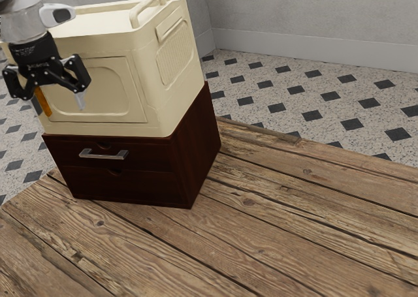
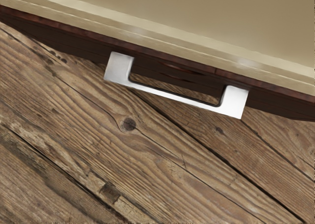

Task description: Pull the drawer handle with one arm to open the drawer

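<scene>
My gripper (image 1: 63, 108) is at the exterior view's upper left, pointing down in front of the cream box, with its two fingers wide apart and nothing between them. Below it, the silver bar handle (image 1: 103, 155) sits on the upper drawer (image 1: 144, 152) of a dark red-brown cabinet. That drawer is flush with the cabinet front. From above, the wrist view has the handle (image 2: 174, 97) standing out from the dark drawer front (image 2: 83, 49). Handle and gripper are apart.
A cream box (image 1: 111, 91) with a raised top handle (image 1: 147, 10) stands on the cabinet. Underneath is a second drawer front (image 1: 124, 185) with a small notch. The cabinet rests on a wooden plank table (image 1: 261, 225); tiled floor (image 1: 313, 114) lies beyond.
</scene>
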You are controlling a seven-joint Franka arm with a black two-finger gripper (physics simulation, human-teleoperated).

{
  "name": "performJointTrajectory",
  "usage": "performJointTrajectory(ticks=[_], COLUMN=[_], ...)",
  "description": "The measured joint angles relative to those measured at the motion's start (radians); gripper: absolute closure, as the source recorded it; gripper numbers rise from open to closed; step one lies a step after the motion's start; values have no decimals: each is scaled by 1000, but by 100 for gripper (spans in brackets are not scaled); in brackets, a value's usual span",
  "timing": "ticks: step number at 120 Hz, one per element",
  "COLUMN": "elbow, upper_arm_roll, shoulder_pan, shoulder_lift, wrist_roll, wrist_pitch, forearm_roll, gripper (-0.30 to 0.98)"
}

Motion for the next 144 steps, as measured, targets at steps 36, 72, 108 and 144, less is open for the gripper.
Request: performJointTrajectory(ticks=[36,72,108,144], elbow=[10,220,217,-315], upper_arm_roll=[3,-128,-114,-151], shoulder_pan=[-160,-138,-233,-117], shoulder_lift=[6,-96,-23,-405], wrist_roll=[-73,-165,-220,-253], wrist_pitch=[-12,-66,-35,59], forearm_roll=[-38,-32,-25,14], gripper=[0,0,0,0])
